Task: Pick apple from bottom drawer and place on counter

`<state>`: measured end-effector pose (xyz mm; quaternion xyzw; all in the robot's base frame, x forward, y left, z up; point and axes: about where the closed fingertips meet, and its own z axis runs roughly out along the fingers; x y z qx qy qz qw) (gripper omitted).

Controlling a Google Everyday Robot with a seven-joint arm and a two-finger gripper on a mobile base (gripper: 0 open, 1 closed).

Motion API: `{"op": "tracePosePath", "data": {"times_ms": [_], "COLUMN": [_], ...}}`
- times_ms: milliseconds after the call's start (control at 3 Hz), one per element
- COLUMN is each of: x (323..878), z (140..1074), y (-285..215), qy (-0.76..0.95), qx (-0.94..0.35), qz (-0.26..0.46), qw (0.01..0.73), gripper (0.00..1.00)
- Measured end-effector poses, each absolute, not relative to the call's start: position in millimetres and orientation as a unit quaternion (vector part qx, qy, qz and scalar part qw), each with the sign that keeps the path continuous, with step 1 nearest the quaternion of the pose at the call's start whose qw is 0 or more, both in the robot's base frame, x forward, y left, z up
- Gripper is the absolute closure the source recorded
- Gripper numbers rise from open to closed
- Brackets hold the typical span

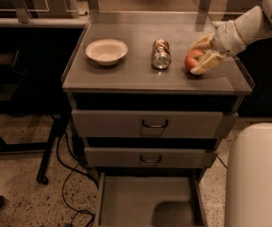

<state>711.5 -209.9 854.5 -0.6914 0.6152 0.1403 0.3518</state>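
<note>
**Apple on counter, in gripper**

The apple sits on the right side of the counter, near the right edge. It is not in the bottom drawer, which stands pulled out below. The gripper comes in from the right with its two fingers clamped on the apple, one on the far side and one on the near side. The apple's underside looks to be touching the counter top.

Handling, by my guess: light, firm, smooth skin, a bit slippery, and round, so it can roll once let go. The best hold is across the widest part, as here. A hard squeeze could bruise it.

Around it: a can lies on its side just left of the apple, close but apart. A bowl stands further left, well apart. Nothing blocks the gripper's way back to the right. The can is the one thing a rolling apple might hit. The raised side edge should stop a roll to the right.
</note>
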Motion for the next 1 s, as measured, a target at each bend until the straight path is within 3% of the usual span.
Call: {"op": "tracePosePath", "data": {"times_ms": [333,667,1000], "x": [713.3,713.3,713.3], "z": [851.3,851.7,851.7], "y": [-210.4,-210.5,-210.4], "qy": [0.614,0.614,0.614], "qx": [-0.689,-0.689,-0.689], "qz": [0.146,0.146,0.146], "qw": [0.357,0.357,0.357], "gripper": [1.0,0.89,0.66]}}
